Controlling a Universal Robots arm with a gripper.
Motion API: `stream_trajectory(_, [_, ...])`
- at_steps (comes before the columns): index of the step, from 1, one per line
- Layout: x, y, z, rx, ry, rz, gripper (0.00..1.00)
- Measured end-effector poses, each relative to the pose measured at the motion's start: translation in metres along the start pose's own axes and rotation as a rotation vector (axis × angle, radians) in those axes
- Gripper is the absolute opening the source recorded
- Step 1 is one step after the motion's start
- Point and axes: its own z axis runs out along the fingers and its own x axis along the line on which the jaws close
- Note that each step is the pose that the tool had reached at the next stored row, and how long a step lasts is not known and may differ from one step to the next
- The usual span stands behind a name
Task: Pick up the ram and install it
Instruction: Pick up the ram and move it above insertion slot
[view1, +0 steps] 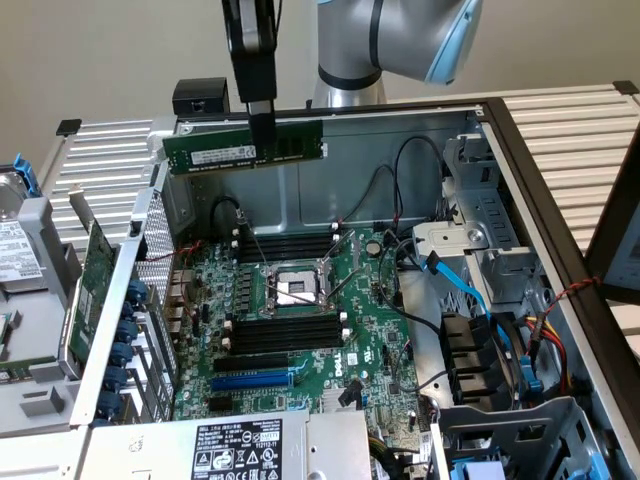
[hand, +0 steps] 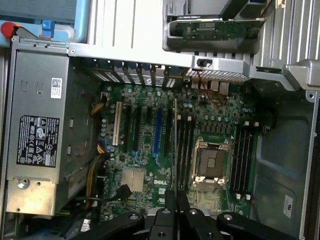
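The ram (view1: 215, 149) is a long green stick with a white label, held level in the air above the open computer case, near its back wall. My gripper (view1: 262, 128) is shut on the ram's middle from above. In the wrist view the ram (hand: 175, 145) appears edge-on as a thin line running out from my gripper (hand: 176, 202), over the motherboard (hand: 145, 165). Black memory slots (view1: 285, 332) lie on both sides of the processor socket (view1: 293, 289), well below the ram. In the wrist view the slots (hand: 185, 150) sit just beside the ram's edge line.
A larger green expansion card (view1: 95, 275) stands on the swung-out bracket at the exterior view's left. The power supply (view1: 240, 450) fills the near edge. Blue and black cables (view1: 470, 290) and drive bays (view1: 490, 240) crowd the exterior view's right. The case walls (view1: 400, 150) enclose the board.
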Motion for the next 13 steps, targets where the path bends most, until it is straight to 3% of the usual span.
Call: stream_trajectory(13, [-0.008,-0.0132,0.0034,0.0038,0.0004,0.018,0.12])
